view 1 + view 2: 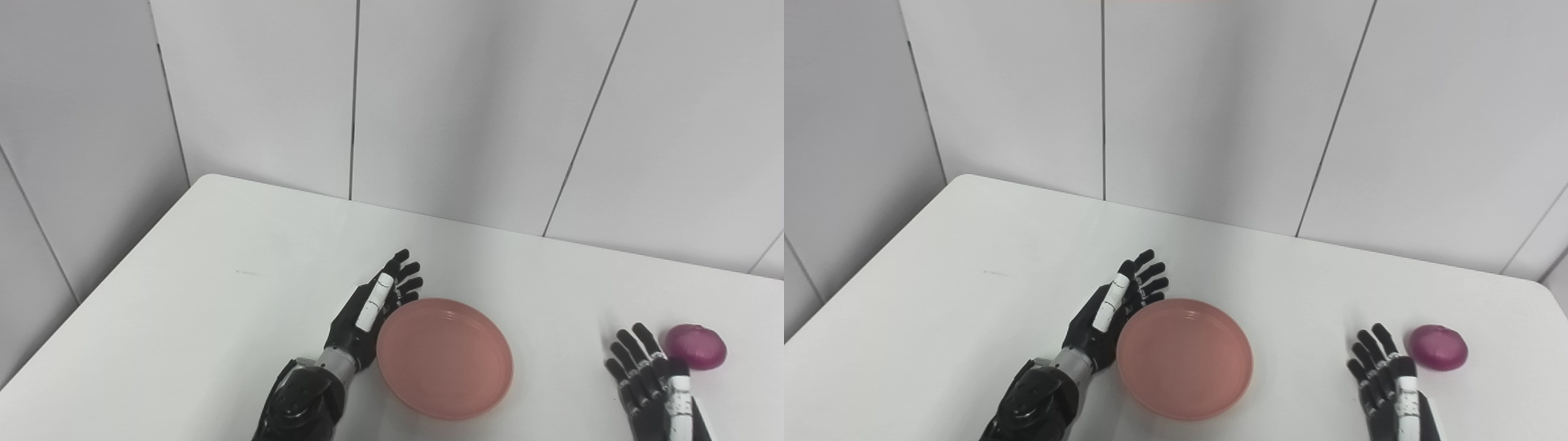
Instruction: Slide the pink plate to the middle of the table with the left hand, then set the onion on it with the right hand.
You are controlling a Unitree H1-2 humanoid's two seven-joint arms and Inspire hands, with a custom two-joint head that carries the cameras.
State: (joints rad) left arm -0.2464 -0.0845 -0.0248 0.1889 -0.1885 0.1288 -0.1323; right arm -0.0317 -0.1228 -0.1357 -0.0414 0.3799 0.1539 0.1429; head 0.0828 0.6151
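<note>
**Pink plate beside the left robot hand, onion at the right of the tabletop**

The pink plate (pixel 445 358) lies flat on the white tabletop (pixel 245 306), near the front edge and roughly at mid-width. It is round, shallow and bare inside. The left robot hand (pixel 367 312) stands on edge along the plate's left rim, with its fingers (pixel 404 275) extended and slightly fanned, pointing away from the robot. The palm side faces the plate and lies against or just beside the rim; actual contact cannot be confirmed. This robot hand holds nothing. Its dark forearm enters from the bottom edge, left of the plate.

The onion (pixel 1437 347), purple-red and rounded, rests on the tabletop well to the right of the plate. The right robot hand (pixel 1387 380) sits just left of the onion and nearer the robot, its fingers spread and empty. In the right eye view a narrow gap separates it from the onion. Grey wall panels (pixel 465 104) stand behind the tabletop.
</note>
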